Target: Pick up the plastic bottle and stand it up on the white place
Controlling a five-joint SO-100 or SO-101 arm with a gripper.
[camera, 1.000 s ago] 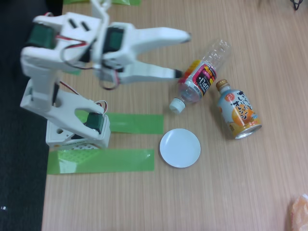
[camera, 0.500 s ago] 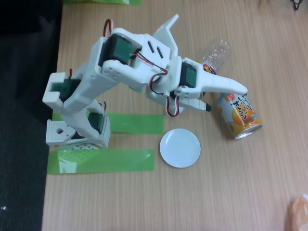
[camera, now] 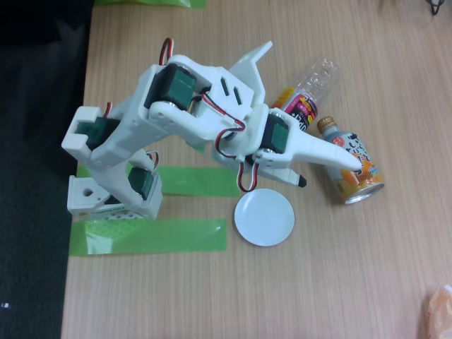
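The bottle (camera: 308,94) lies on its side beyond the plate (camera: 264,217). The fingers (camera: 330,169), spread and empty, hover high over the orange-and-blue bottle-can.

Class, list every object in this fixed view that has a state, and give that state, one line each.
Clear ribbed plastic bottle with pink label: lying on its side, partly hidden by the arm.
Orange-and-pale-blue metal bottle-can with gold cap: lying on its side, capped.
Small round white plate: flat on the table, nothing on it.
White gripper: jaws open, above the table near both bottles.
Green tape strips: stuck flat.
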